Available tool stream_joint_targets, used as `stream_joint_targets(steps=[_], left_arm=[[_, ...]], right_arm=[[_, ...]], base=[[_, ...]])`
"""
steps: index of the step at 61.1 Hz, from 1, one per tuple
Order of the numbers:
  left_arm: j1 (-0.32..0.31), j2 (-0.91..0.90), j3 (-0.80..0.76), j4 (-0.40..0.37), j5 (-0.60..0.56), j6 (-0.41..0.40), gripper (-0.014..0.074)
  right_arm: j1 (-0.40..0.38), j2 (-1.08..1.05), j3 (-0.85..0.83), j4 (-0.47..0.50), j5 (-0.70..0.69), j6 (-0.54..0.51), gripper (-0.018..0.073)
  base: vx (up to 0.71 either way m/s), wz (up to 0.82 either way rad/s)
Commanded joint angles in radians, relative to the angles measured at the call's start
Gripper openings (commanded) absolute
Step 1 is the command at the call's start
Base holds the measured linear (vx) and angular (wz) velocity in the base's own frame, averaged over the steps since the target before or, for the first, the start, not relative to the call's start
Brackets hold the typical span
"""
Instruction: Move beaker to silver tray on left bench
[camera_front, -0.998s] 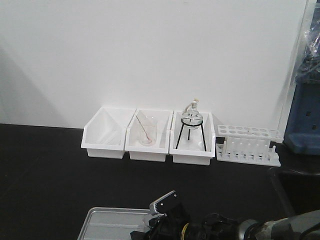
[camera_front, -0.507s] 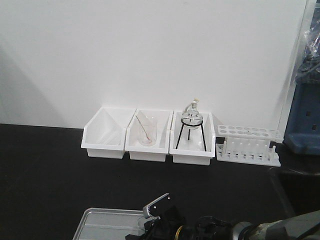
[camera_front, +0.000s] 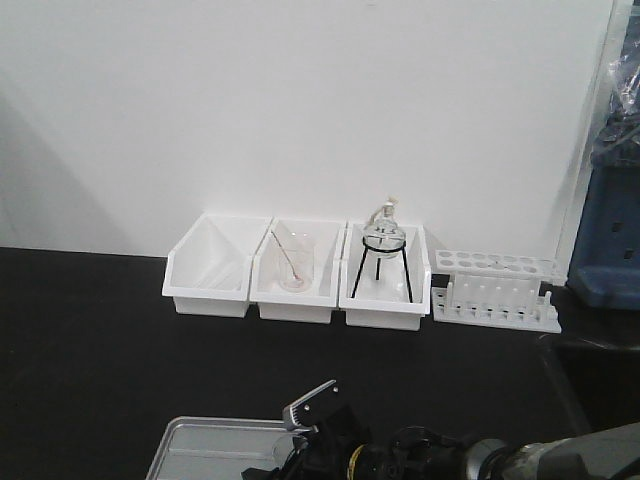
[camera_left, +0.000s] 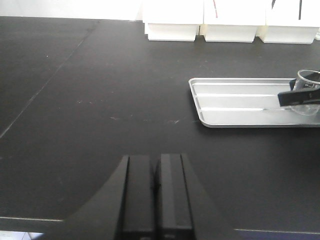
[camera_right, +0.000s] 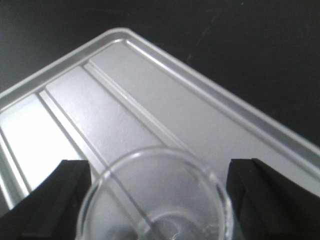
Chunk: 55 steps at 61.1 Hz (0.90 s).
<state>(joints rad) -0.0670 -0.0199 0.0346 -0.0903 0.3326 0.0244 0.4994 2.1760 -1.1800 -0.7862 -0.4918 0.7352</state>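
**Beaker over silver tray: release step under way**

Start at the left: your left gripper (camera_left: 155, 192) sits idle above the bare black top of the left bench (camera_left: 90, 100), its jaws pressed together on nothing. Moving right, the silver tray (camera_left: 240, 102) lies flat on that bench, near its front edge. At the tray's right end, the beaker (camera_right: 157, 197) stands upright between the fingers of your right gripper (camera_right: 157, 200). The pads (camera_right: 55, 192) stand on either side of the glass, but you cannot confirm whether they grip it. Judge the transport as essentially complete: the beaker is inside the tray's outline. You cannot tell whether its base touches the ribbed floor. Remaining: finish opening, withdraw.
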Motion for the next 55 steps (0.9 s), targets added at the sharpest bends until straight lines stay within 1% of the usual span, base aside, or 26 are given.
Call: stream_joint_targets(steps=[1, 20, 33, 37, 42, 46, 48, 55], left_arm=[[0.002, -0.006, 0.018, -0.005, -0.083, 0.0, 0.0001], [0.002, -0.006, 0.018, -0.005, -0.083, 0.0, 0.0001], [0.002, -0.006, 0.018, -0.005, -0.083, 0.0, 0.0001], [0.002, -0.006, 0.018, -0.005, -0.083, 0.0, 0.0001], [0.002, -0.006, 0.018, -0.005, -0.083, 0.0, 0.0001], [0.002, -0.006, 0.018, -0.005, -0.083, 0.0, 0.0001], [0.002, -0.006, 0.018, -0.005, -0.083, 0.0, 0.0001], [0.002, -0.006, 0.018, -0.005, -0.083, 0.0, 0.0001]], right_arm=[[-0.003, -0.09, -0.019, 0.011, -0.056, 0.0, 0.0622], [-0.003, -0.128, -0.019, 0.011, -0.057, 0.0, 0.0596], [-0.003, -0.209, -0.019, 0.003, -0.045, 0.0, 0.0582], [-0.003, -0.25, -0.019, 0.003, -0.037, 0.01, 0.058], [-0.003, -0.316, -0.016, -0.01, -0.034, 0.051, 0.0579], [-0.003, -0.372, -0.016, -0.064, -0.029, 0.096, 0.0579], [-0.003, -0.406, -0.016, -0.109, -0.025, 0.124, 0.0579], [-0.003, -0.532, 0.034, -0.322, -0.033, 0.285, 0.0579]], base=[[0.0, 0.0], [0.0, 0.0], [0.0, 0.0], [0.0, 0.0], [0.0, 0.0], [0.0, 0.0], [0.0, 0.0], [0.0, 0.0]])
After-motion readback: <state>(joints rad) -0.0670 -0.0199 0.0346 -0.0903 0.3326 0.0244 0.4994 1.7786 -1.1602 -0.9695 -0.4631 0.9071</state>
